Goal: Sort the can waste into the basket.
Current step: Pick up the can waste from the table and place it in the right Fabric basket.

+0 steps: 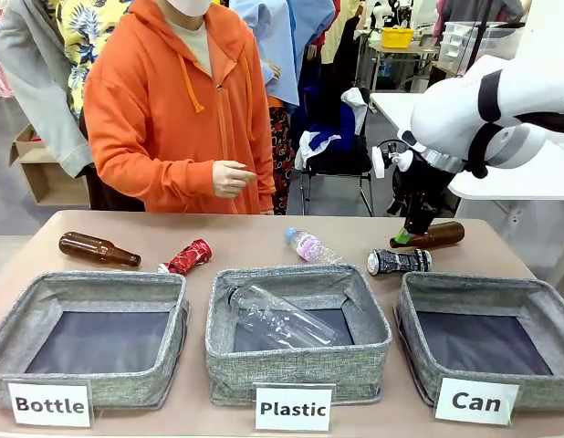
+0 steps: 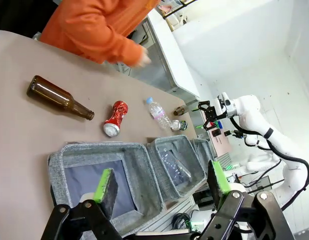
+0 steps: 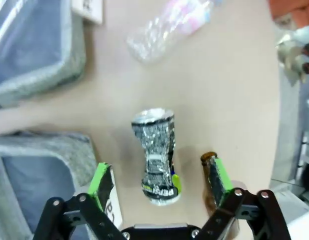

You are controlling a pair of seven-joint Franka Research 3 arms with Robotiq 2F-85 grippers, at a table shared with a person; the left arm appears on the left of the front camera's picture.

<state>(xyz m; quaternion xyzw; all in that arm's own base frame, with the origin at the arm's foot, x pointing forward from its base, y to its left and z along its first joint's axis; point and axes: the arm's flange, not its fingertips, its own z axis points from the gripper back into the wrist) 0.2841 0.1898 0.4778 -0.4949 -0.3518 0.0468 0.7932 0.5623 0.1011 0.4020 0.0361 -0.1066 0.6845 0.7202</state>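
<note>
A dark crushed can (image 1: 399, 262) lies on the table just behind the grey basket labelled "Can" (image 1: 483, 287). My right gripper (image 1: 412, 230) hangs open right above it. In the right wrist view the dark can (image 3: 157, 157) lies between the spread green fingers of my right gripper (image 3: 159, 182), with the basket rim (image 3: 49, 145) at the lower left. A shiny red crushed can (image 1: 186, 256) lies behind the "Bottle" bin. My left gripper (image 2: 162, 182) is open and empty, high up on the near side of that bin, with the red can (image 2: 115, 119) farther off.
A brown bottle (image 1: 433, 236) lies close behind the dark can, beside my right finger (image 3: 219, 180). Another brown bottle (image 1: 98, 248) lies at the far left. A plastic bottle (image 1: 311, 245) lies mid-table and a clear one (image 1: 282, 318) in the "Plastic" bin. A person's hand (image 1: 232, 178) hovers beyond the far edge.
</note>
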